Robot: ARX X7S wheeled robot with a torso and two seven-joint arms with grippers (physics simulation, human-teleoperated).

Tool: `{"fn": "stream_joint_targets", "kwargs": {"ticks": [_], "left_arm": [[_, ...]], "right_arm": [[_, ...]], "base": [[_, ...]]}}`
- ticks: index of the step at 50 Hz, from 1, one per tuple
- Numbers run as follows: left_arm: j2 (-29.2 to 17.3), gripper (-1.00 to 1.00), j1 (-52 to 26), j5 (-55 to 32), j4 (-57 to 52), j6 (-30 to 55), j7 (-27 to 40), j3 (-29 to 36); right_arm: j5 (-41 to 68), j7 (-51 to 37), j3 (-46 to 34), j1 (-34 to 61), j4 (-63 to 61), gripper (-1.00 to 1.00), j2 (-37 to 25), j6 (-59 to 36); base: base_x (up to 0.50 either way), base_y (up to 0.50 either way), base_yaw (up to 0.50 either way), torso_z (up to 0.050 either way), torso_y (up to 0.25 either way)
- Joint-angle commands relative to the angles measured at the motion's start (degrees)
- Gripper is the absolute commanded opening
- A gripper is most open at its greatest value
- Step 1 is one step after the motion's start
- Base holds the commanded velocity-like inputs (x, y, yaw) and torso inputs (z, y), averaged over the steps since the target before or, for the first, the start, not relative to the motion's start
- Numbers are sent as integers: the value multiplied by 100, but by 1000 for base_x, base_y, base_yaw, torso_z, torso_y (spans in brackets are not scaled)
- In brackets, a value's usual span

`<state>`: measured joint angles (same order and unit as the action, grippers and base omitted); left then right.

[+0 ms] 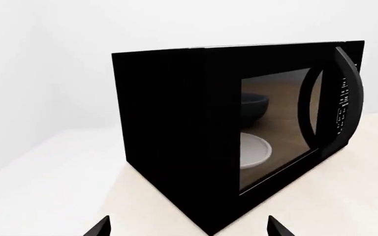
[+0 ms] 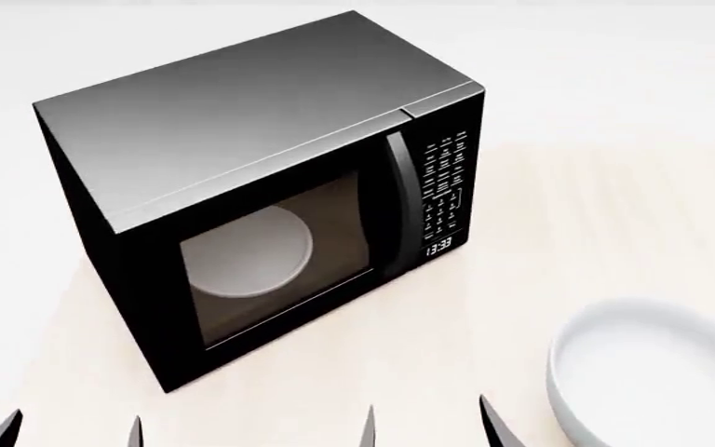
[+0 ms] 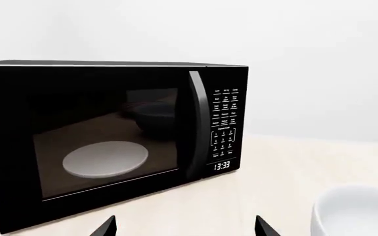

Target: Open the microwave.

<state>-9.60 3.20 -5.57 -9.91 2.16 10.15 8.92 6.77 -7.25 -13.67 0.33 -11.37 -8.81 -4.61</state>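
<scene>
- Nearest in the head view, the left gripper [image 2: 72, 430] and right gripper [image 2: 430, 424] show only as dark fingertips at the lower edge, each pair spread apart and grasping nothing
- A white bowl [image 2: 655, 377] sits on the pale table [image 2: 606, 214] just beside the right gripper
- Farther off, the microwave [image 2: 258, 196] stands on the table with its door closed, well apart from both grippers
- Behind its glass lies the white turntable plate [image 2: 249, 251]; the clock [image 2: 438, 247] reads 13:33

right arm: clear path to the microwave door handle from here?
Probably yes. The right pincer is open, with bare table between it and the handle; the white bowl sits off to its right.
</scene>
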Motion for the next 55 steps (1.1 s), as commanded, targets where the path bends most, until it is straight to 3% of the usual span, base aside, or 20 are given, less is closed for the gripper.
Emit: {"fn": "stream_joint_targets", "kwargs": {"ticks": [1,31,55], "left_arm": [[-28,100,-13,-71,6,-1,35,28],[-116,100,-46,-67,63,-67,151,162],[-195,100,-45,-194,-10,-47,186,223]], "right_arm": [[37,-67,-32,12,13,100,-36,0],[180,-150,-154,107,-52,100,-107,-59],[624,-109,-50,1484,207,100,-67,-1045]], "base": [[449,0,0,0,0],[0,0,0,4,-221],[0,0,0,0,-3]]}}
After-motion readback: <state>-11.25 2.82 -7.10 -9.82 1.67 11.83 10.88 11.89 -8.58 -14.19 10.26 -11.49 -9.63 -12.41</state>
